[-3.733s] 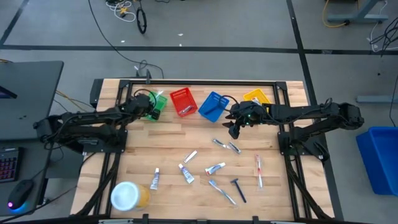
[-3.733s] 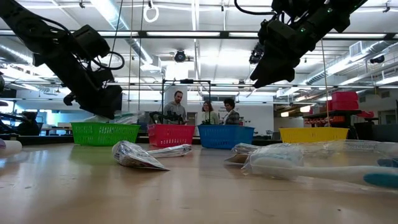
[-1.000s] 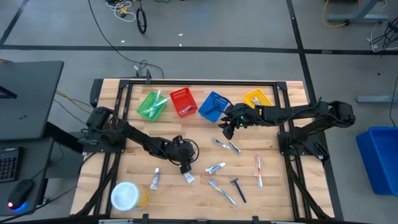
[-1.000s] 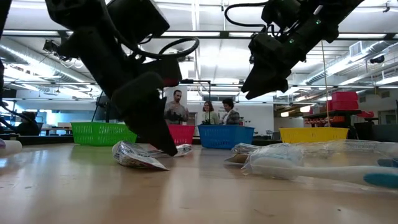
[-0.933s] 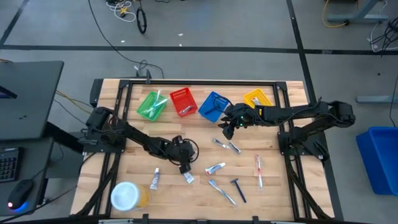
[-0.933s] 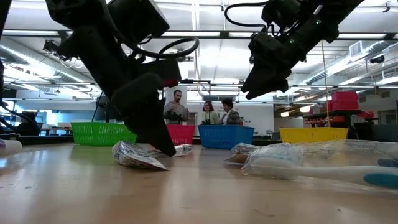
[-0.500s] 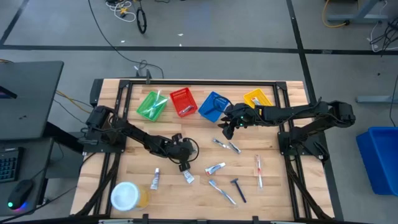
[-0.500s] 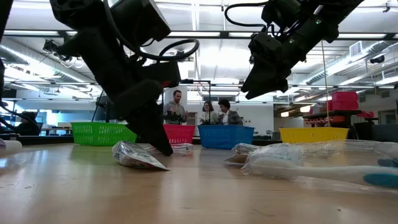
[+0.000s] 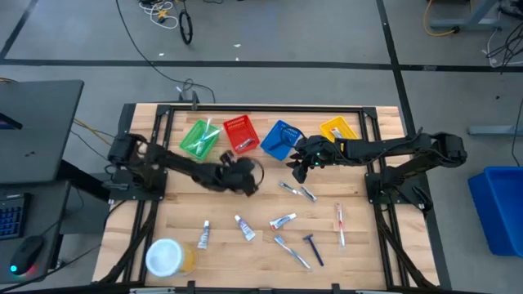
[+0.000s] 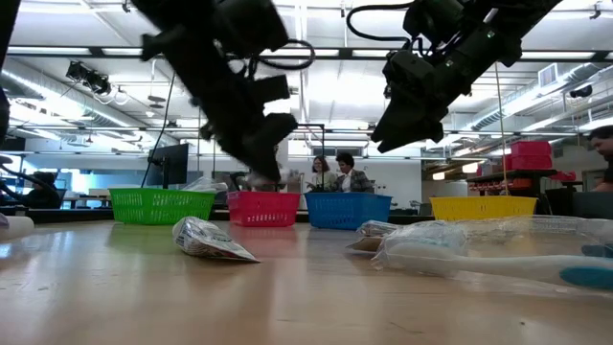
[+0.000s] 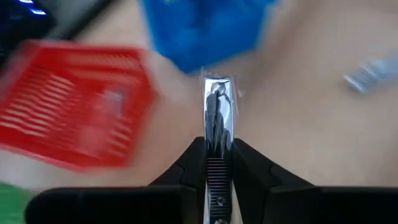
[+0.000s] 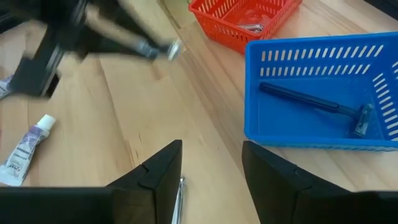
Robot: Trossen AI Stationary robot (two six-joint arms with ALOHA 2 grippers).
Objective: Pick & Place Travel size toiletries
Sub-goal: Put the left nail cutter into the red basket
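Left gripper: my left gripper [image 9: 245,178] was up off the wooden table [image 9: 376,245], fingers pinched tight on a slim shiny metal nail clipper [image 11: 217,109].
Clipper's axis: its long side ran straight out from between my fingers, in line with them, the free end pointing forward.
Where the drop lay: the red slatted plastic basket [image 9: 230,125] sat near me, toward the table's far edge, and already held small metal pieces. The blue plastic basket [image 9: 274,148] stood just beside it on the right arm's side, with a dark razor [image 12: 313,102] inside.
Judgement: the clipper probably belonged in the red basket. My left arm was the nearer one, so a short reach toward the far edge should do.
Right gripper: my right gripper [image 9: 299,169] hung beside the blue basket with its fingers apart, holding nothing, above two clear-wrapped pieces [image 9: 299,192].
Left on the table: small white tubes [image 9: 245,228], thin toothbrushes [image 9: 340,224] and another dark razor [image 9: 312,247] lay toward the near edge.
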